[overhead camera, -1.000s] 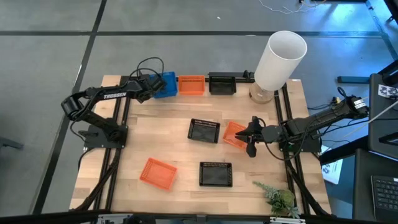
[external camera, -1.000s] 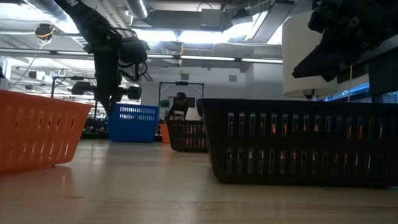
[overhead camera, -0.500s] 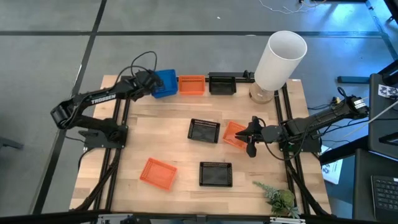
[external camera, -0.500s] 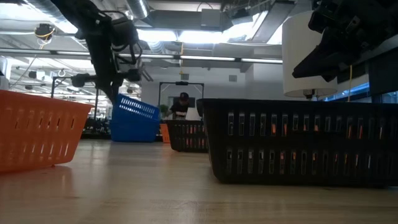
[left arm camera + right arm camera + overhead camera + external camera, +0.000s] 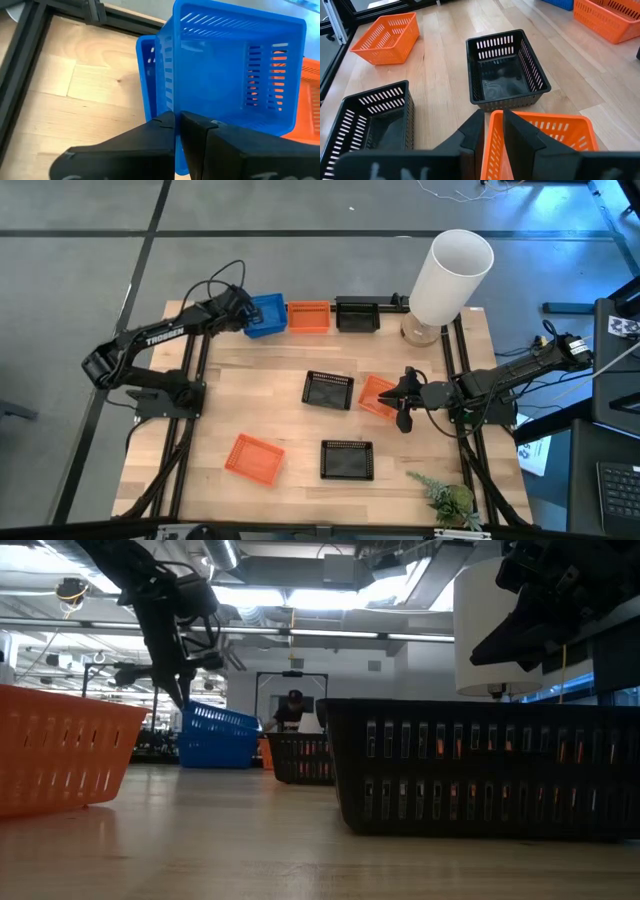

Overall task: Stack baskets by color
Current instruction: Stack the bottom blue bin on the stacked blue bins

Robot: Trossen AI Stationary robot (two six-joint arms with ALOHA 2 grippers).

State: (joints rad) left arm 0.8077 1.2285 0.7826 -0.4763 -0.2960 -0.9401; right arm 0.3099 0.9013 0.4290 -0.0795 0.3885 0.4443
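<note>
at 11 o'clock on the table (image 5: 290,420), left gripper (image 5: 243,311) is clamped on the rim of a tilted blue basket (image 5: 266,314) sitting in another blue one. right gripper (image 5: 402,396), at 3 o'clock, hovers part open above an orange basket (image 5: 378,395) beside a black basket (image 5: 328,390). more orange (image 5: 253,457) and black (image 5: 347,459) lie toward 6 o'clock.

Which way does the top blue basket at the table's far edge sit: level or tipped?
Tipped: the top blue basket slants, gripped by the left gripper.
</note>
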